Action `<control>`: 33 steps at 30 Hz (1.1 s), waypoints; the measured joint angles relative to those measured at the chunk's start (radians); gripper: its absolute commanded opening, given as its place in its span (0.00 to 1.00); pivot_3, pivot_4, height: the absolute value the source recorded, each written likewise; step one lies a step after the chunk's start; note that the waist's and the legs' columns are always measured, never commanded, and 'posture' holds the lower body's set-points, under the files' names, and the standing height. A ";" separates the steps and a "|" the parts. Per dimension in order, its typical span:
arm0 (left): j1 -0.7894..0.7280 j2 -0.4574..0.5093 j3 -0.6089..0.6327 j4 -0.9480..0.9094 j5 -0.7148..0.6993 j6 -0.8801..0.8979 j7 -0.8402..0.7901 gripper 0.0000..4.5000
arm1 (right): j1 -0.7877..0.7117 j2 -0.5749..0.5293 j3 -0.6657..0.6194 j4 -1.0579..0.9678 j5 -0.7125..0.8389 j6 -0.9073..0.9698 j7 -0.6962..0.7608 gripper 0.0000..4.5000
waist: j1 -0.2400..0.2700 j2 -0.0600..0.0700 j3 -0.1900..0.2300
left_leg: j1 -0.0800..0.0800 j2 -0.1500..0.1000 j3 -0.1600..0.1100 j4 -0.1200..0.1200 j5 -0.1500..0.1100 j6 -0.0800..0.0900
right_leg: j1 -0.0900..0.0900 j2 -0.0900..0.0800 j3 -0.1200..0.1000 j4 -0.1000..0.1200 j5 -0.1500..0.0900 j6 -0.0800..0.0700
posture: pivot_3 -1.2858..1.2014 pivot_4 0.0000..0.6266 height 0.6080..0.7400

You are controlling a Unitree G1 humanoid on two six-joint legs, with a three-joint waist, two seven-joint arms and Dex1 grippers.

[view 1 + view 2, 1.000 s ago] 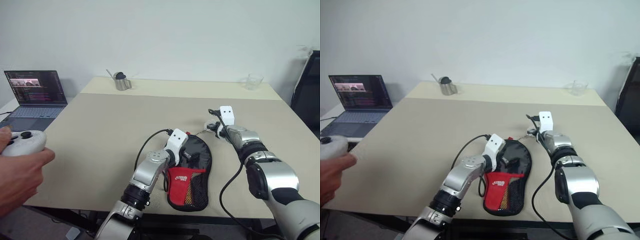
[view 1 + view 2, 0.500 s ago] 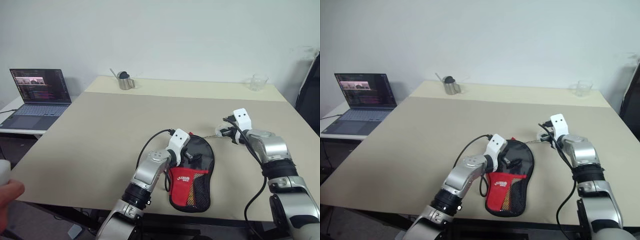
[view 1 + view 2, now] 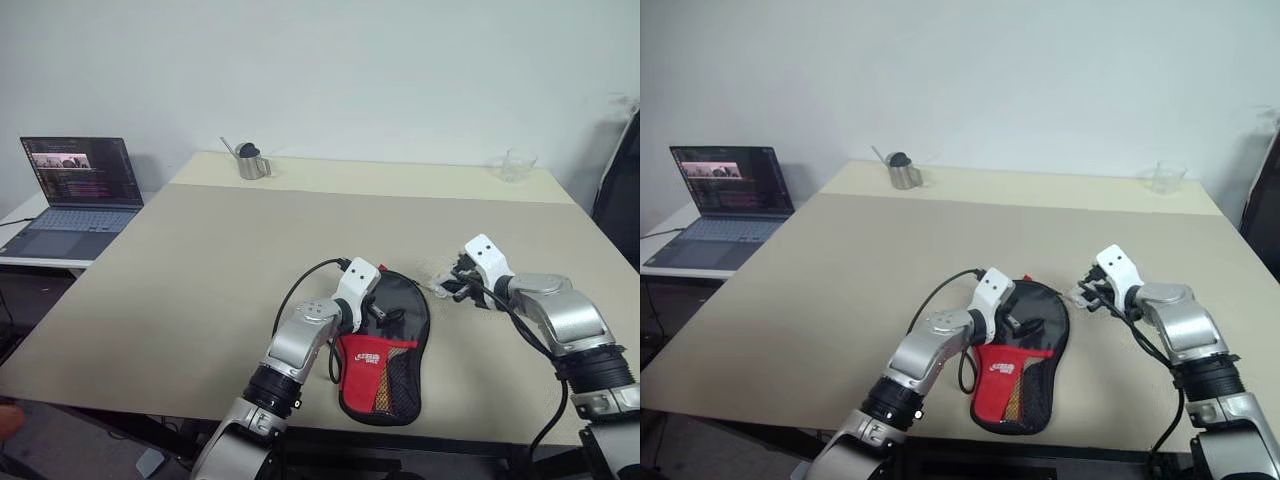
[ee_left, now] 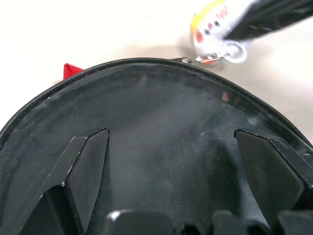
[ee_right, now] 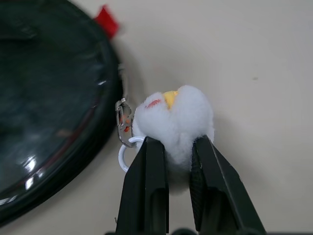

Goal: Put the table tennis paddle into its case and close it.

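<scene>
Big beige tabletop (image 3: 200, 260) takes up most of the head view, with a laptop (image 3: 72, 185) off at about 9 o'clock on a separate side desk. A small metal cup (image 3: 245, 162) sits at the far edge around 11 o'clock and a clear glass (image 3: 512, 164) is at roughly 1 o'clock.

The case (image 3: 392, 345) lies flat near the front edge, about 6 o'clock, black round end pointing away and the red and mesh pocket end toward the robot. The paddle itself can't be made out, so whether it's inside is anyone's guess.

The left end effector (image 3: 375, 312) rests over the round black part of the case, fingers (image 4: 83, 166) spread wide and gripping nothing. At about 1 to 2 o'clock of the case, the right end effector (image 5: 178, 161) is clamped on the fuzzy white ball charm (image 5: 176, 120), which hangs off the zipper pull (image 5: 122, 125) right at the case's rim.
</scene>
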State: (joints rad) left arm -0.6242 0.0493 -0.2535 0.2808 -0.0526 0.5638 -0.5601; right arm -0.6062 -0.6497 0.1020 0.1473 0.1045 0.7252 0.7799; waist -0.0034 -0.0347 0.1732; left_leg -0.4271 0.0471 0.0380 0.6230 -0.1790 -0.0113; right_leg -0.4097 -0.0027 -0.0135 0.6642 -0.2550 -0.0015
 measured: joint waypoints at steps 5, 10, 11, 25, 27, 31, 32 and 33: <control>-0.001 0.000 0.000 0.000 0.000 0.000 -0.001 1.00 | 0.010 -0.027 0.000 -0.023 0.011 -0.024 0.055 0.04 | 0.001 0.000 0.000 | 0.000 0.000 0.000 0.000 -0.001 0.001 | 0.001 0.000 0.000 -0.002 0.000 0.000 | 0.52 0.24 1.00; 0.000 0.000 -0.001 -0.001 0.000 0.000 -0.002 1.00 | 0.033 -0.046 0.000 -0.026 0.013 -0.043 0.080 0.04 | 0.001 0.000 0.000 | 0.000 0.000 0.000 0.000 -0.001 0.001 | 0.001 0.000 0.000 -0.002 0.000 0.000 | 0.52 0.24 1.00; -0.001 0.000 -0.002 -0.001 0.000 0.000 -0.002 1.00 | 0.038 -0.052 0.000 -0.028 0.014 -0.046 0.090 0.04 | 0.001 0.000 0.000 | 0.000 0.000 0.000 0.000 -0.001 0.001 | 0.001 0.000 0.000 -0.002 0.000 0.000 | 0.52 0.24 1.00; -0.007 0.005 -0.006 0.000 0.000 0.012 -0.018 1.00 | 0.109 -0.139 0.028 -0.104 0.005 -0.120 0.180 0.04 | 0.001 0.000 0.000 | 0.000 0.000 -0.001 0.000 -0.001 0.000 | 0.001 0.000 -0.001 -0.003 0.000 0.000 | 0.52 0.24 1.00; -0.008 0.005 -0.006 0.000 0.000 0.014 -0.019 1.00 | 0.123 -0.148 0.031 -0.110 0.006 -0.130 0.194 0.04 | 0.001 0.000 0.000 | 0.000 0.000 -0.001 0.000 -0.001 0.000 | 0.001 0.000 -0.001 -0.003 0.000 0.000 | 0.52 0.24 1.00; -0.008 0.006 -0.006 -0.001 0.000 0.016 -0.019 1.00 | 0.151 -0.166 0.031 -0.152 0.022 -0.130 0.226 0.04 | 0.002 0.000 0.000 | 0.000 -0.001 -0.001 0.000 -0.001 0.000 | 0.002 0.000 -0.001 -0.003 0.000 0.000 | 0.52 0.24 1.00; -0.008 0.006 -0.006 -0.001 0.000 0.016 -0.019 1.00 | 0.155 -0.168 0.031 -0.157 0.026 -0.130 0.230 0.04 | 0.002 0.000 0.000 | 0.000 -0.001 -0.001 0.000 -0.001 0.000 | 0.002 0.000 -0.001 -0.003 0.000 0.000 | 0.52 0.24 1.00; -0.008 0.006 -0.006 -0.001 0.000 0.016 -0.019 1.00 | 0.159 -0.171 0.031 -0.165 0.030 -0.130 0.234 0.04 | 0.002 0.000 0.000 | 0.000 -0.001 -0.001 0.000 -0.001 0.000 | 0.002 0.000 -0.001 -0.003 0.000 0.000 | 0.52 0.24 1.00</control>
State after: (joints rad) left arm -0.6323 0.0548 -0.2596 0.2800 -0.0526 0.5801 -0.5787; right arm -0.4467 -0.8205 0.1327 -0.0176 0.1346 0.5950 1.0138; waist -0.0018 -0.0347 0.1732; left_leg -0.4272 0.0465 0.0365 0.6233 -0.1801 -0.0111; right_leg -0.4080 -0.0029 -0.0146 0.6616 -0.2549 -0.0012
